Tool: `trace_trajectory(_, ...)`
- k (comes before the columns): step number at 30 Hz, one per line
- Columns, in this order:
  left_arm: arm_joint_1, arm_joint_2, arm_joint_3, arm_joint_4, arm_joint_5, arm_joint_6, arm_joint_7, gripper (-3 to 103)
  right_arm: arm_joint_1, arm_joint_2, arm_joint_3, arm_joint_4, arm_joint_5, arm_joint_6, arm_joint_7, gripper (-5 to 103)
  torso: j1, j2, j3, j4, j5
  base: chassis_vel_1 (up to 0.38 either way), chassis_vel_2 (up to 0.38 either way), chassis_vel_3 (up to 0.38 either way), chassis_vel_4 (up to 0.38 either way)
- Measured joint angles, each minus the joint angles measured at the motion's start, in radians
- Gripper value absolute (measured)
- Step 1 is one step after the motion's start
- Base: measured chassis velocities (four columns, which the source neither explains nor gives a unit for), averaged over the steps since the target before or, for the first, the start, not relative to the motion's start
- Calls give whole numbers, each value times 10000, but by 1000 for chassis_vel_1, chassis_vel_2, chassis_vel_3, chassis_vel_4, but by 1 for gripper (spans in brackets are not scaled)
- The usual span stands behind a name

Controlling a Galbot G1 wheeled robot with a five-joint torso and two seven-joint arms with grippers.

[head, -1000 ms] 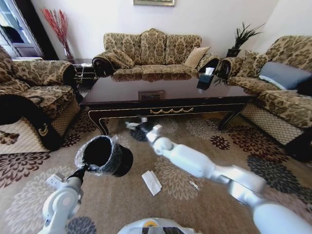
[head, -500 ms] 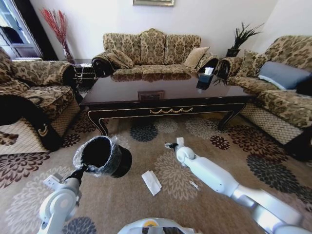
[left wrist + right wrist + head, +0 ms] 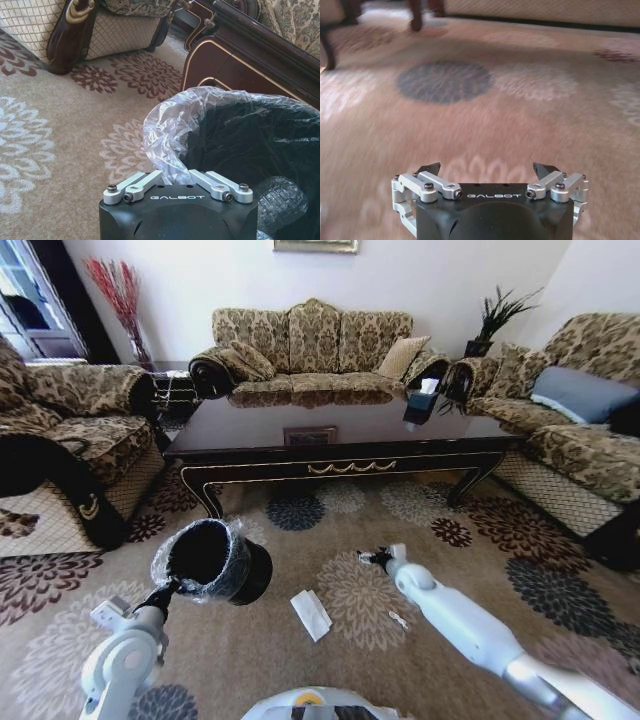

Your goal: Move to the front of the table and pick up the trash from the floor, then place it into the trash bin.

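Note:
The trash bin (image 3: 212, 560), black with a crinkly clear liner, hangs tilted above the carpet. My left gripper (image 3: 166, 592) is shut on its rim; in the left wrist view the fingers (image 3: 145, 181) pinch the bag and rim of the trash bin (image 3: 240, 145). On the carpet lie the trash pieces: a flat white wrapper (image 3: 311, 614) and a thin clear tube (image 3: 398, 619). My right gripper (image 3: 372, 558) hovers low over the carpet beyond the tube. It is open (image 3: 486, 169) with nothing between its fingers. The dark glossy table (image 3: 340, 435) stands ahead.
Patterned sofas ring the table on the left (image 3: 70, 430), back (image 3: 315, 345) and right (image 3: 570, 410). A tissue box (image 3: 421, 400) sits on the table top. Open floral carpet (image 3: 300, 660) lies between me and the table. A sofa leg (image 3: 70, 35) stands close to the bin.
My right arm has pulled back from the table's front apron toward me and to the right, ending low over the carpet. The left arm holds the bin almost still.

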Motion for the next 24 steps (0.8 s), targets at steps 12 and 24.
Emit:
trace_trajectory(12,-10,46,26,98,90,0,81,3,-1200,-78,1282,-1085,-1476,861,-528,100,0,-2,-1,4,-2,0,0,0,0)
trace_trajectory(24,52,103,-90,45,30,-22,133,3,-1961,-447,1280,-1038,-2050,1751,-1077,100,0,-1,0,3,-1,0,0,0,0)
